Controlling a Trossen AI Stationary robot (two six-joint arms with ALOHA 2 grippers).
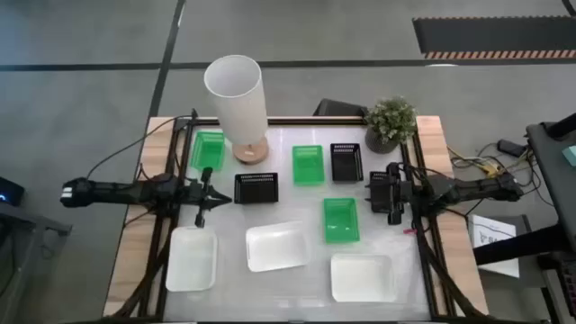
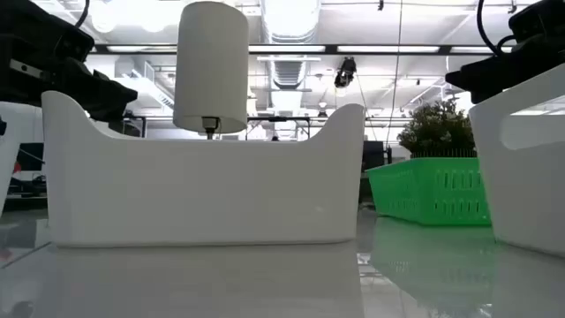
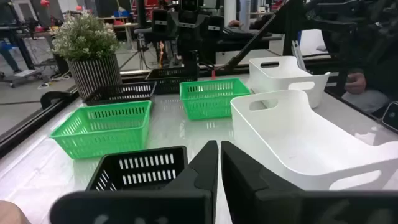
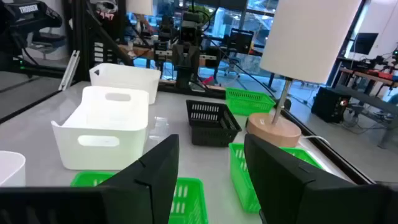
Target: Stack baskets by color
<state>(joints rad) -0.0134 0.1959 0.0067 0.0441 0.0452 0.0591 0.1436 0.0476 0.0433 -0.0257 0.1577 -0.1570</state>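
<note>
Green baskets (image 1: 341, 220) scattered mid-table, none stacked. Right gripper (image 1: 393, 200) partly open, empty, just beside nearest green one; left gripper (image 1: 203, 192) pinched closed, empty, near black basket (image 1: 256, 187). Descend straight over one wall, grip firmly.

Worktop (image 1: 297, 211) seen from above: lamp (image 1: 236, 103) at rear left, plant (image 1: 390, 121) at rear right. Six small baskets (image 1: 307, 165) lie apart between and before them; three larger baskets (image 1: 277, 246) form the front row. Left tool (image 1: 202, 214) and right tool (image 1: 393, 219) flank the middle.
</note>
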